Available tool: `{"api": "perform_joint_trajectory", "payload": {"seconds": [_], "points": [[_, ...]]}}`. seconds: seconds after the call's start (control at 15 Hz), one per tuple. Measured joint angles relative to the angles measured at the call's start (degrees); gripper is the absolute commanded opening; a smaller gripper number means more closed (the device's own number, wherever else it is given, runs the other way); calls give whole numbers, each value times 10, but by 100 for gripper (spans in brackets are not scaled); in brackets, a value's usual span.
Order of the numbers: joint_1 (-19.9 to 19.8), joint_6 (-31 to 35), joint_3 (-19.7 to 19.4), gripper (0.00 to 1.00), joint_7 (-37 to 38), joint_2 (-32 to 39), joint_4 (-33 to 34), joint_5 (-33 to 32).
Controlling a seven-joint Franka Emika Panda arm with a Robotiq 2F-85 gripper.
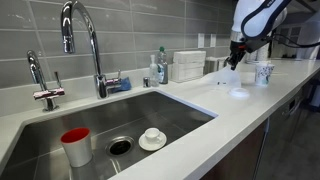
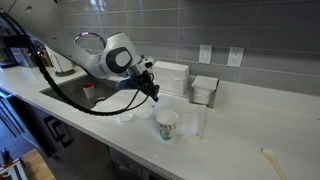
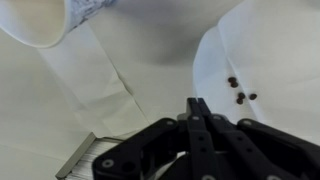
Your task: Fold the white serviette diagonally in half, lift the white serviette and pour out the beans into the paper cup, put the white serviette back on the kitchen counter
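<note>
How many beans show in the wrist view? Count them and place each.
About 5: two beans together uppermost, three in a cluster below them, all on the white serviette. More may hide behind the tool.

No writing here is legible. The paper cup [image 2: 167, 123] carries a bluish print, too blurred to read.

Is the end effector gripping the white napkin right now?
Yes, the end effector is shut on the napkin, and the napkin is lifted off the table with a few beans on it.
</note>
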Motion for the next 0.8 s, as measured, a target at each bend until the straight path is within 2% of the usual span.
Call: {"api": "perform_joint_trajectory", "payload": {"seconds": [0.47,0.8], "points": [[18,-14,36,0,-6,4,0,5],[24,-30,65,0,-29,13,0,67]]}}
